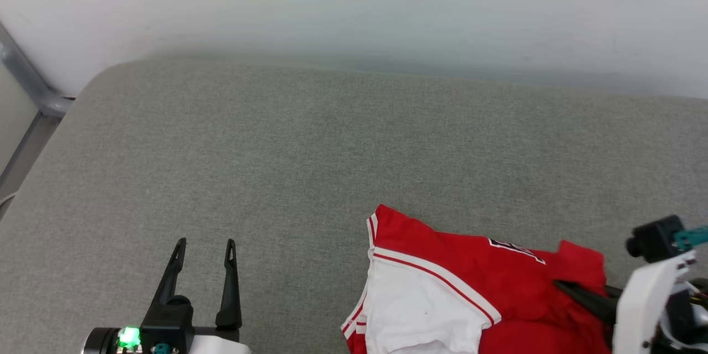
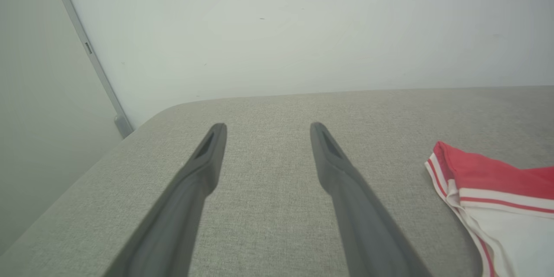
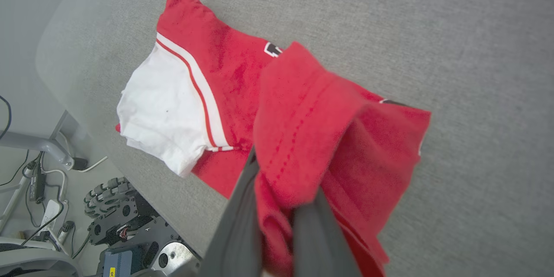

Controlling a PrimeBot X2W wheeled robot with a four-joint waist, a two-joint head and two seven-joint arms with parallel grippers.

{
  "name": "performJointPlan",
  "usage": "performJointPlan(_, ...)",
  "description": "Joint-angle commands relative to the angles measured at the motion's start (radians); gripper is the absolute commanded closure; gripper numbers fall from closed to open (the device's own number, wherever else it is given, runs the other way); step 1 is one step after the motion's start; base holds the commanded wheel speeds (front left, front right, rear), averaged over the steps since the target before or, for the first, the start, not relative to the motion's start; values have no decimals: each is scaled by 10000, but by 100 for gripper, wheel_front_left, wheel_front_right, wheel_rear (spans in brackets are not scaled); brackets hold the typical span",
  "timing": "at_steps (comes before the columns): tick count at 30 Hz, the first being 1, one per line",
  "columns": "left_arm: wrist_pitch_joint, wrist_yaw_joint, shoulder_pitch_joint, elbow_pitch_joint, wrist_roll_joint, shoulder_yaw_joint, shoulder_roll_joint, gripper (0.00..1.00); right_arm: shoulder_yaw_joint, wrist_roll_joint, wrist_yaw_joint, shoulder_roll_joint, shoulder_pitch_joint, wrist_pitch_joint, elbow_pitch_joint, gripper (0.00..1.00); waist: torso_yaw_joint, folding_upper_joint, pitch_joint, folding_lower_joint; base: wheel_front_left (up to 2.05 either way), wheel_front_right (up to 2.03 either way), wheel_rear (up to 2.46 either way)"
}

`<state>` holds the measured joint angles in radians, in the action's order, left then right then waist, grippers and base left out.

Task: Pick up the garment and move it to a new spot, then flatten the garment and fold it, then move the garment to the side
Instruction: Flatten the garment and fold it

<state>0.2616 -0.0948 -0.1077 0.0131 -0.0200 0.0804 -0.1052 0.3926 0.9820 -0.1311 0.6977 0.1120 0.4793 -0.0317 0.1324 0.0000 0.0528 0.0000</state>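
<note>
The garment (image 1: 470, 276), a red jersey with a white sleeve and striped trim, lies crumpled at the near right of the grey table top (image 1: 310, 155). My right gripper (image 1: 560, 284) comes in from the right and is shut on a bunch of its red cloth. In the right wrist view, the garment (image 3: 242, 78) spreads ahead while a red fold wraps over my right gripper (image 3: 283, 181) between the two dark fingers. A bit of black lettering shows. My left gripper (image 1: 204, 246) stands open over bare table at the lower left, well apart from the garment (image 2: 497, 181); nothing sits in the left gripper (image 2: 268, 127).
A white wall runs behind the table. A grey metal post (image 1: 33, 88) stands beyond the rounded far-left corner. Below the table's near edge, the right wrist view shows the robot base with wheels (image 3: 125, 216) and cables on the floor.
</note>
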Motion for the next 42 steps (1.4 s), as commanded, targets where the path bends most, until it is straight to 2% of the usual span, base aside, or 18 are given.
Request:
performJointPlan(1,45,41,138,-15,71,4,42,0,166,-220,9,-285,272,125,178,100,68,0,66,0,0,0,0)
performJointPlan(6,47,67,251,-48,78,34,74,0,776,-677,9,-890,840,501,363,100,166,0,196,0,0,0,0)
performJointPlan(9,45,103,387,-82,63,75,120,0,1441,-968,9,-1450,1440,589,144,100,282,0,310,0,0,0,0)
performJointPlan(15,45,117,530,-93,40,101,186,0,2308,-1438,9,-2001,2302,455,-425,100,400,0,444,0,0,0,0)
performJointPlan(29,45,134,848,-138,-2,238,364,0,3782,-2845,9,-3846,4483,-470,-3565,100,642,0,895,0,0,0,0)
performJointPlan(35,45,70,921,-274,-37,306,414,0,4490,-3151,13,-4206,4721,-636,-5041,100,768,0,1012,0,0,0,0)
performJointPlan(38,45,24,926,-319,-48,294,444,0,4651,-3226,13,-4264,4759,-1180,-5434,100,790,0,996,0,0,0,0)
performJointPlan(39,45,14,904,-336,-49,284,450,0,4628,-3144,13,-4290,4720,-1379,-5498,96,785,0,968,0,0,0,0)
performJointPlan(40,45,4,850,-348,-42,259,451,0,4646,-3082,13,-4289,4675,-1530,-5500,63,757,0,926,0,0,0,0)
performJointPlan(41,46,13,797,-360,-27,233,451,0,4676,-3091,13,-4210,4671,-1712,-5446,0,730,0,887,0,0,0,0)
performJointPlan(42,46,17,749,-375,-15,207,437,0,4684,-3166,13,-4096,4694,-1967,-5354,0,695,0,841,0,0,0,0)
